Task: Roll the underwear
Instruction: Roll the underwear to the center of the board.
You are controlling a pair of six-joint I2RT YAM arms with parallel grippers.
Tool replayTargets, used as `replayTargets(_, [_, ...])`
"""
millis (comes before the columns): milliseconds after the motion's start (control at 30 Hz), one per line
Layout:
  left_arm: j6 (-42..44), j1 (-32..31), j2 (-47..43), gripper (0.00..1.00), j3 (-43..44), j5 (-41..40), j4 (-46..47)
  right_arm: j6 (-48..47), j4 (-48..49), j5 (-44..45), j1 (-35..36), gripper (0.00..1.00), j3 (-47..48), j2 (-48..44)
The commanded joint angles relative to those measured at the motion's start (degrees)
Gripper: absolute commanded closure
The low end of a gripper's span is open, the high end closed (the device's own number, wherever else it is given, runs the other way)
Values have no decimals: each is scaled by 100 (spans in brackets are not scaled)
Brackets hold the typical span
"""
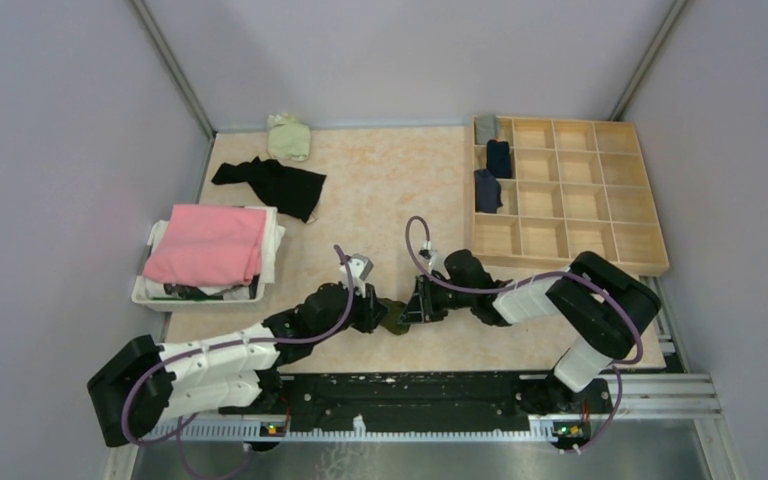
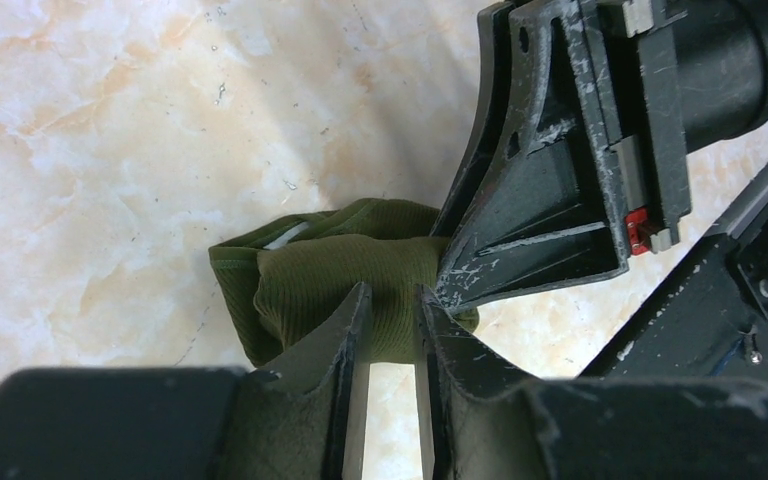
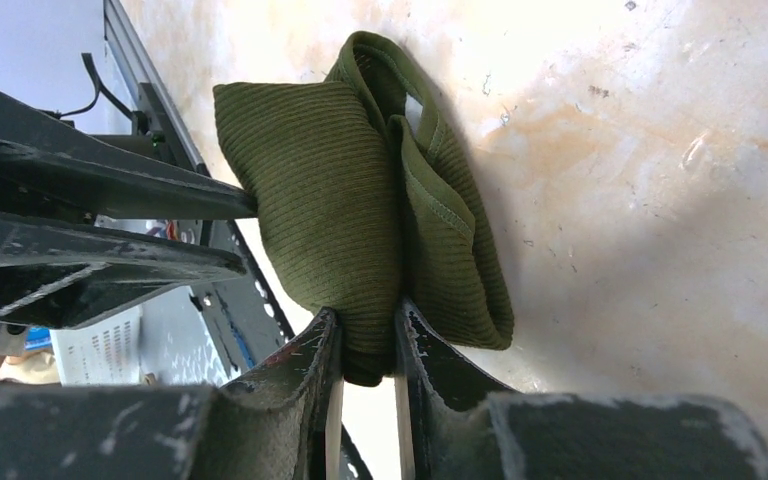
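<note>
1. The left gripper is part open at the olive underwear's left end, not yet gripping it.
2. The olive underwear sits on the table at its near middle, between the two grippers. It is bunched into a short, thick roll, with a hemmed flap loose along one side.
3. The right gripper is clamped on the roll's other end, its tips just beside the left one's.
4. The step in hand looks like tightening and finishing the roll.
   - Both ends should stay level and turn together so the loose flap winds in.
   - The arms should not pull apart, because soft knit stretches and the roll would likely open.
   - Setting it down flap-side under before either grip is released should help it hold.
5. Counted from the left:
   - one white basket holding one folded pink cloth;
   - one dark garment lying loose at the far left;
   - one pale green garment beyond it;
   - one olive roll between the grippers;
   - one wooden tray at the right, whose left column holds three pieces: one grey roll, a navy roll and a second navy roll.
</note>
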Motion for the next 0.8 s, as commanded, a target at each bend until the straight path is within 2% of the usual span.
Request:
replayTargets(0, [59, 5, 374, 72, 146, -53, 439, -160, -447, 113, -56, 80, 78, -24])
replayTargets(233, [-69, 5, 1105, 75, 68, -108, 753, -163, -535, 165, -61, 73, 95, -122])
replayTargets(467, [-106, 5, 1475, 76, 116, -234, 743, -244, -832, 264, -55, 61, 139, -473])
replayTargets(633, [-148, 5, 1531, 76, 71, -246, 735, -557, -1439, 753, -66, 48, 208, -1050])
replayTargets(767, [-151, 5, 1520, 76, 19, -233, 757, -1121, -1879, 1245, -93, 42, 244, -1584])
